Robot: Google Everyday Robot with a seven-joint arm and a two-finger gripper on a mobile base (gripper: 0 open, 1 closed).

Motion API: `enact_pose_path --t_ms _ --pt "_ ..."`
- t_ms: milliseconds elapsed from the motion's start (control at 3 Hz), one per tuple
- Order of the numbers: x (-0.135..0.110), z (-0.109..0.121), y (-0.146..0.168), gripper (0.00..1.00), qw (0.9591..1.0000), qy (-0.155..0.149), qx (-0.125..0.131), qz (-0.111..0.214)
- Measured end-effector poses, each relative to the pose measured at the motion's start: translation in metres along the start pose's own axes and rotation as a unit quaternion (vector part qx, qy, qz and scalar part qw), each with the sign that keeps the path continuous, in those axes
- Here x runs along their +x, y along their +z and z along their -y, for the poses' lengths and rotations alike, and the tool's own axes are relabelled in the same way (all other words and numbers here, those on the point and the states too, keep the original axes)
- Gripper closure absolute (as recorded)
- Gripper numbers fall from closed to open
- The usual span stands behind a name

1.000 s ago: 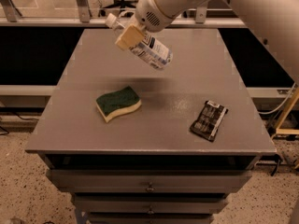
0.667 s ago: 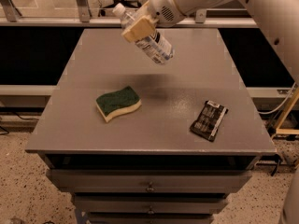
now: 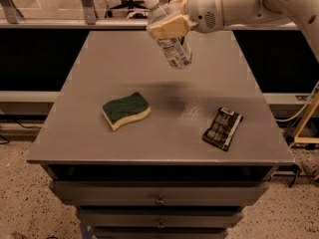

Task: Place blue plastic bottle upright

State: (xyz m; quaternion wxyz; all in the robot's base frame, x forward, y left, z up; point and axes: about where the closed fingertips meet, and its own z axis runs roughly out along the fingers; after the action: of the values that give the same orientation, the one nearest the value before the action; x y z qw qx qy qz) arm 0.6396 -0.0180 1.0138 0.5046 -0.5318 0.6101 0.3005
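The blue plastic bottle [image 3: 173,46] is a small clear bottle with a white cap and a white-bluish label. It hangs in the air above the far middle of the grey table [image 3: 99,83], tilted with its cap up and to the left. My gripper [image 3: 168,25] is shut on the bottle's upper half, with a tan finger [image 3: 167,30] across it. The white arm reaches in from the upper right.
A green and yellow sponge [image 3: 125,109] lies left of centre on the table. A dark snack packet [image 3: 222,128] lies near the front right. Drawers sit below the table's front edge [image 3: 159,199]. A railing and a chair base stand behind.
The gripper has lifted the bottle and turned it more upright, with the cap now pointing up and left. The sponge and the packet have not moved.
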Motion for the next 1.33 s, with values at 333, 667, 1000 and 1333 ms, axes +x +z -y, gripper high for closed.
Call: enact_pose_path --t_ms 333,667,1000,1333 --pt "0.0 0.0 0.0 1.0 1.0 0.0 0.0 0.0" --pt "0.004 0.001 -0.002 1.0 0.9982 0.033 -0.007 0.05" --pt "0.01 0.005 -0.012 1.0 0.9864 0.087 -0.011 0.139" --pt "0.008 0.008 -0.022 1.0 0.9725 0.118 -0.018 0.2"
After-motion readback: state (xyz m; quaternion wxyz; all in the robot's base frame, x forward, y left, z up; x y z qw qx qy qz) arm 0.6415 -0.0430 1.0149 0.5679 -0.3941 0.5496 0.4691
